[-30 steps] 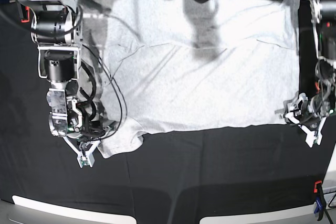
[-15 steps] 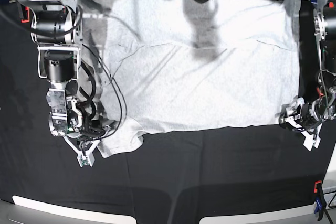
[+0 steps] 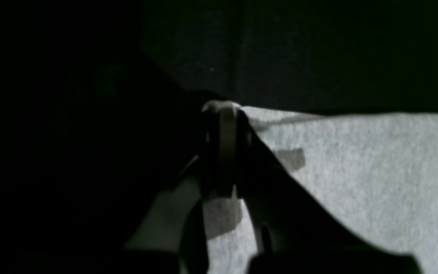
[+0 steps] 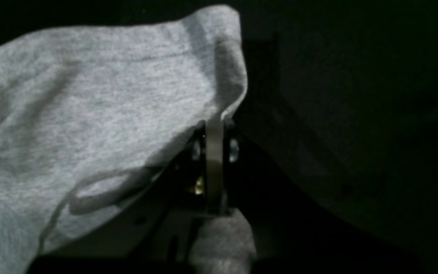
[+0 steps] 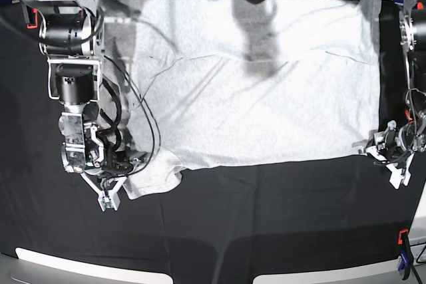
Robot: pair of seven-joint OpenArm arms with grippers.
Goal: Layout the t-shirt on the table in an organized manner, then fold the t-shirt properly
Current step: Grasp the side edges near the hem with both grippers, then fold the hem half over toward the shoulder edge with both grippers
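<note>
The light grey t-shirt [image 5: 253, 98] lies spread flat across the far half of the black table [image 5: 266, 224], plain side up, with a shadow across its upper middle. My left gripper [image 5: 385, 153] sits at the shirt's near right hem corner. In the left wrist view, the left gripper [image 3: 221, 114] is shut on that corner of the t-shirt [image 3: 356, 171]. My right gripper [image 5: 110, 197] is at the near left sleeve. The right wrist view shows the right gripper [image 4: 215, 131] shut on the sleeve's edge, with the t-shirt [image 4: 89, 95] draped over its tips.
A red clamp [image 5: 30, 18] grips the far left table edge. A red and blue clamp [image 5: 403, 257] is at the near right. Cables [image 5: 143, 124] from the right arm trail over the shirt's left side. Bare black cloth fills the near half.
My left gripper has closed on the shirt's near right corner and shifted slightly right. The right arm and the sleeve it holds have not moved.
</note>
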